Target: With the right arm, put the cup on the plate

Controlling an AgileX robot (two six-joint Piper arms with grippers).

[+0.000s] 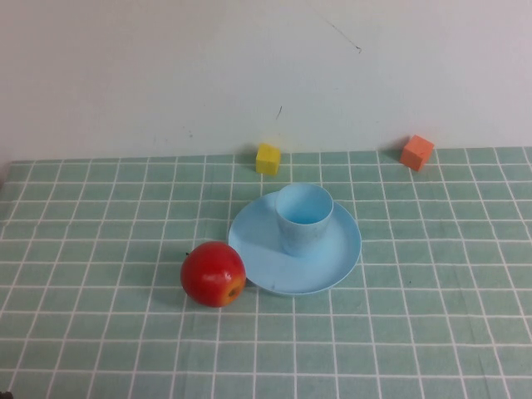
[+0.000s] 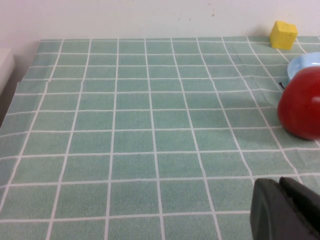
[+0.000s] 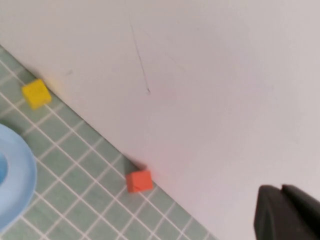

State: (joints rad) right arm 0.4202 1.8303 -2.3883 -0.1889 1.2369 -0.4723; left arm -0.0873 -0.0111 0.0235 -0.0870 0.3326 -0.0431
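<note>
- Tablecloth [image 1: 100,249], green with a white grid, covers the whole work surface up to a plain white wall [image 1: 166,66] on the far side.
- Round light blue plastic plate [image 1: 332,258] with a shallow raised rim lies at mid-table, flat on the cloth.
- Small light blue plastic cup [image 1: 303,218], handleless and slightly tapered, stands upright on the plate's far half, so the task looks done.
- Judged by its look, the cup is light, stiff and smooth; a grip across its side walls below the rim would suit, without squeezing hard.
- Red apple [image 1: 214,273] sits just beside the plate's near-left edge and would crowd any approach from the left.
- Orange cube [image 1: 417,152] rests far right by the wall; yellow cube [image 1: 268,158] rests far centre, beyond the plate. Both are well apart from the cup.
- Left gripper [image 2: 290,210] hovers low over the cloth, near-left of the apple; right gripper [image 3: 290,212] is raised toward the far right, facing the wall. Neither holds anything; the fingers of both are closed.
</note>
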